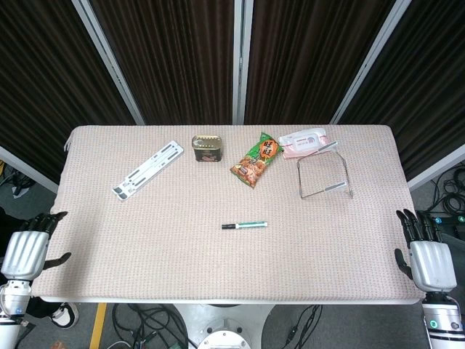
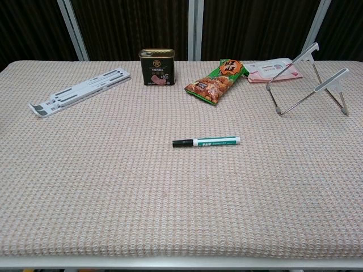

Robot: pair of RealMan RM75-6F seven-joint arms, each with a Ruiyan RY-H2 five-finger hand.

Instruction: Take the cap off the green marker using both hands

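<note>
The green marker (image 1: pixel 245 225) (image 2: pixel 206 142) lies flat near the middle of the table, its black cap pointing left and its white and green barrel pointing right. My left hand (image 1: pixel 27 246) hangs off the table's left front corner, fingers apart and holding nothing. Off the right front corner is my right hand (image 1: pixel 425 251), also with fingers spread and empty. Both hands are far from the marker. The chest view shows neither hand.
Along the back of the beige table cloth (image 1: pixel 145 247) lie a white folding stand (image 1: pixel 147 169), a tin can (image 1: pixel 207 148), a snack bag (image 1: pixel 256 159), a pink wipes pack (image 1: pixel 306 142) and a wire stand (image 1: pixel 325 174).
</note>
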